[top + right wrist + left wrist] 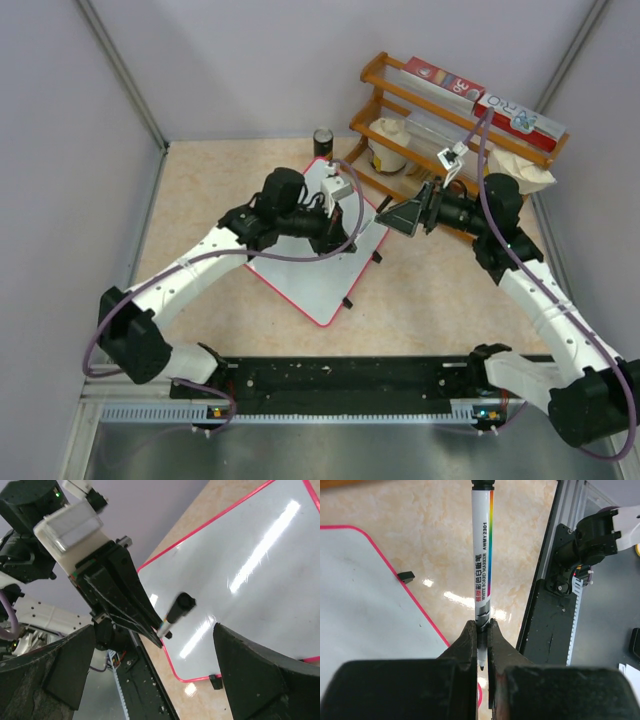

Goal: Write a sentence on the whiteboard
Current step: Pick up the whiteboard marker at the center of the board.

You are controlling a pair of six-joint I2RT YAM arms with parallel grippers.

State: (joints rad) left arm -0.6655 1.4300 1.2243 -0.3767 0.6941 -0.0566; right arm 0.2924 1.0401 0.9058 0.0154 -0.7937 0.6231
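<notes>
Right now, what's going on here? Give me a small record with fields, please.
Whiteboard: flat on the table, no writing visible
Marker: clamped in the left jaws, black end pointing outward
Right jaws: open, empty, facing the marker
Background: wooden rack with boxes, dark can

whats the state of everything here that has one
whiteboard, lying flat on the table, no lettering visible
marker, clamped near one end, writing tip bare
left gripper, shut on the marker
right gripper, open, holding nothing
</notes>
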